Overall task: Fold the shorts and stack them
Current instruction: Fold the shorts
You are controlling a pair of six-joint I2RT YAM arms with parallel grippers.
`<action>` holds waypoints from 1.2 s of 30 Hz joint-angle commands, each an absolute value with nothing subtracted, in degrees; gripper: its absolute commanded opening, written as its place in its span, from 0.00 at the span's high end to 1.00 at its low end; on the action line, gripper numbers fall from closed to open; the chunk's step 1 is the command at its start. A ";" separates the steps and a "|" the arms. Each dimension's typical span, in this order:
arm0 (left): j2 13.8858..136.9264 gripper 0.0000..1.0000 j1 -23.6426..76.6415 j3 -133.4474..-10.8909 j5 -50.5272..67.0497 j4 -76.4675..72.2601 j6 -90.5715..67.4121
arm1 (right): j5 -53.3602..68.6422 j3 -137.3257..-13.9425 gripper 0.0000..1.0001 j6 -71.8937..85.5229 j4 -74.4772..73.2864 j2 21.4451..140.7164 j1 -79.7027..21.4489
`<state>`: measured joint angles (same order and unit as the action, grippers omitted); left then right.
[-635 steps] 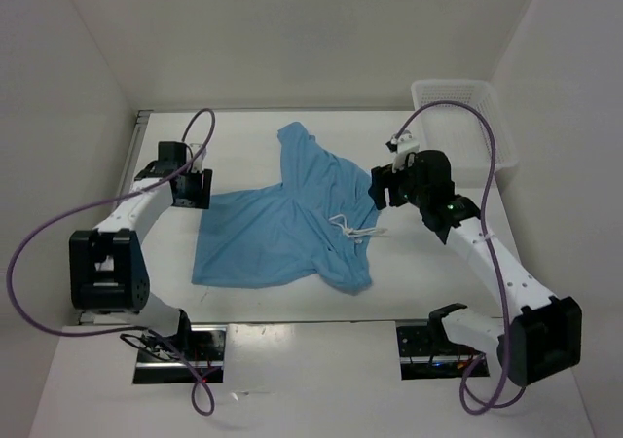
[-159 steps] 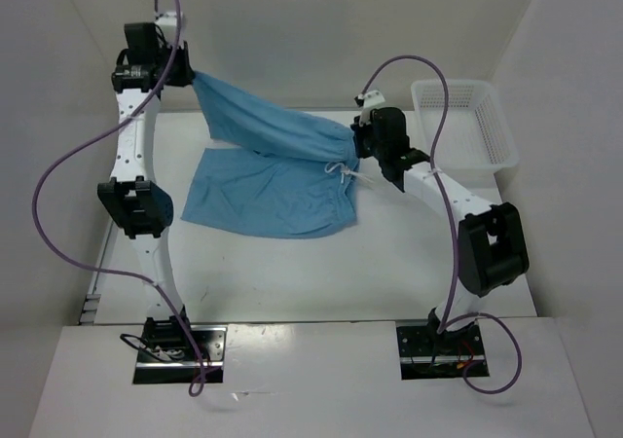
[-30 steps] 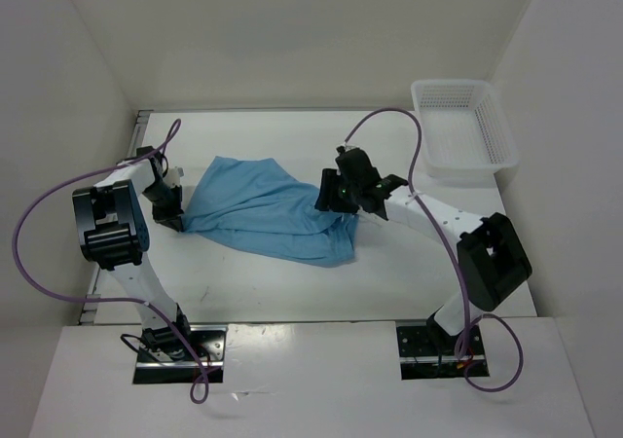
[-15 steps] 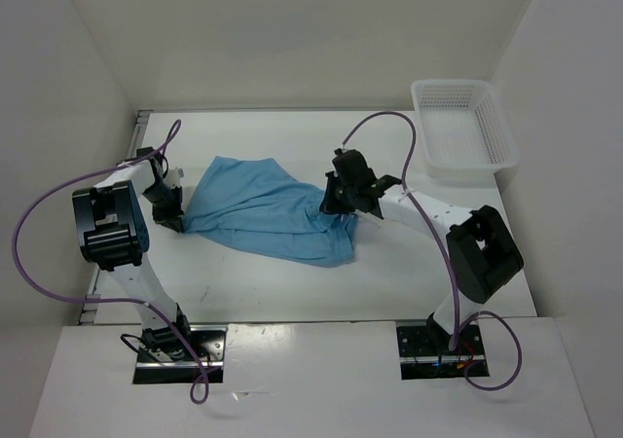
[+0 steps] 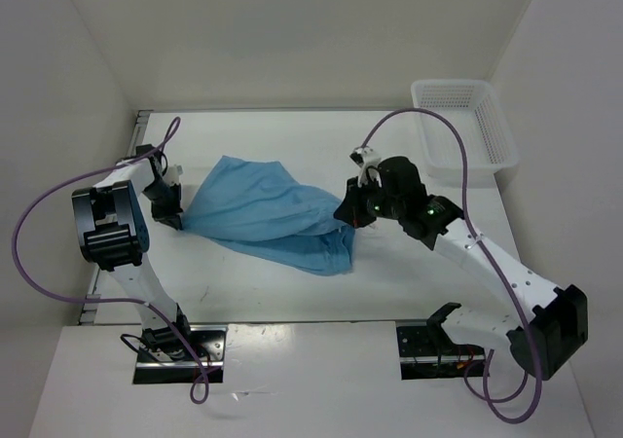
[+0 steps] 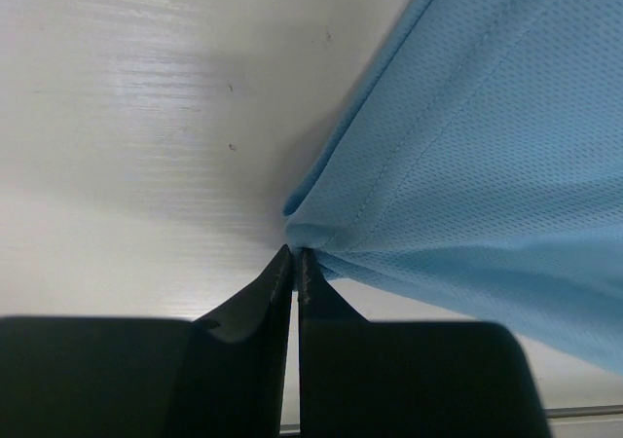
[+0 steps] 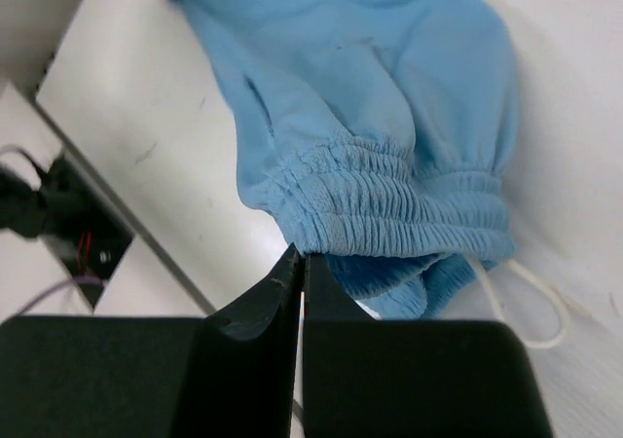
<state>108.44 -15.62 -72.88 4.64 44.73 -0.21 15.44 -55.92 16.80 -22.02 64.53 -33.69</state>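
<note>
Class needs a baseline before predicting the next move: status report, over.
Left end effector shut, pinching a corner of the shorts. Right end effector shut, gripping the waistband. Shorts partly folded, waistband end held up off table. Basket far right, apart.

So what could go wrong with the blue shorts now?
The left claw looks pinched on a corner of the shorts. If it pulls away while shut, it could drag the fold open. The white drawstring pokes out by the gathered waistband, right next to the shut right claw, so it might snag on it.
</note>
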 commanded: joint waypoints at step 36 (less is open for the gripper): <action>109.60 0.92 -15.91 -74.71 -2.72 44.21 0.00 | 20.31 -64.51 1.00 -2.11 -49.13 99.75 -38.67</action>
